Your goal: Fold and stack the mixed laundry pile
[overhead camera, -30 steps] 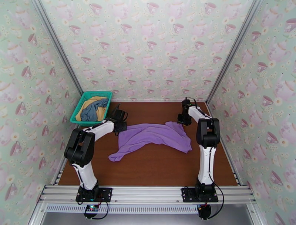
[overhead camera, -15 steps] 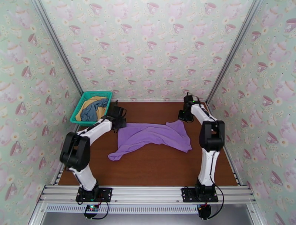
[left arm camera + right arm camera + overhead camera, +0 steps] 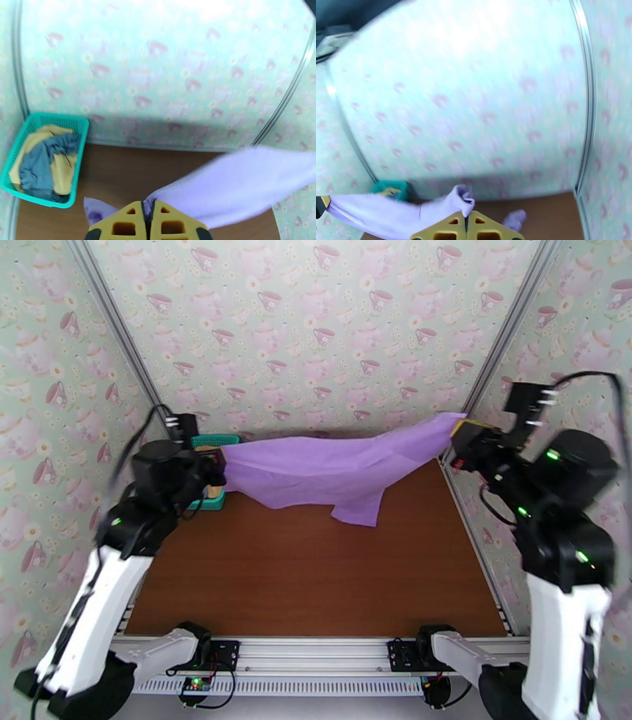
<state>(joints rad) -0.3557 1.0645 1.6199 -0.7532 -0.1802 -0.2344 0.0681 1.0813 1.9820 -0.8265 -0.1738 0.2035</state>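
The lilac-purple shirt (image 3: 332,465) hangs stretched in the air above the back of the table. My left gripper (image 3: 217,465) is shut on its left end and my right gripper (image 3: 458,433) is shut on its right end, both raised high. A loose flap droops from the shirt's middle. In the left wrist view the yellow fingers (image 3: 130,221) pinch the shirt (image 3: 237,181). The right wrist view shows the shirt (image 3: 395,215) running left from the closed jaws. The grey-blue garment (image 3: 37,167) and the mustard-yellow one (image 3: 61,173) lie in the teal basket (image 3: 81,130).
The teal basket (image 3: 209,499) stands at the back left corner, partly hidden behind my left arm. The brown table (image 3: 316,571) is walled by teacup-patterned panels on three sides, with metal posts at the back corners.
Both arms have risen from the table. They lifted the purple shirt, which lay bunched in folds a second ago, and pulled it taut between them. The right gripper closed on its corner.
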